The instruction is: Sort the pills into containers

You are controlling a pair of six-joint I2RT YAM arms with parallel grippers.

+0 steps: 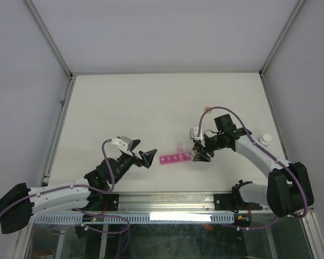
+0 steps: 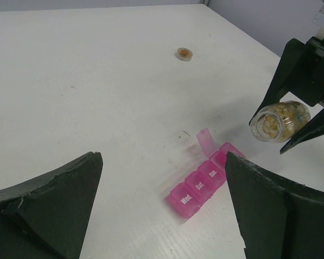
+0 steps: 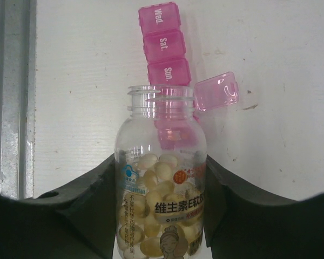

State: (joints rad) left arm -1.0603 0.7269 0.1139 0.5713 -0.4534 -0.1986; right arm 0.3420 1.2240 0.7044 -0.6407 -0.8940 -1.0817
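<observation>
The containers [image 1: 173, 159] are a magenta strip of lidded compartments marked Wed., Sat., Sun. [image 3: 164, 51], lying on the white table. The lid of the compartment after Sun. stands open. My right gripper [image 3: 161, 205] is shut on a clear uncapped bottle [image 3: 161, 189] holding several pale yellow pills [image 3: 156, 172]. The bottle [image 2: 279, 121] hangs tilted, its mouth toward the strip's open compartment [image 2: 206, 141]. My left gripper [image 2: 162, 210] stands wide open and empty just left of the strip [image 2: 200, 186], both fingers [image 2: 54, 205] apart from it.
A small round cap [image 2: 184, 53] lies farther back on the table. A white object [image 1: 265, 138] sits by the right wall. A metal rail [image 3: 11, 97] runs along the table's near edge, and walls enclose the table.
</observation>
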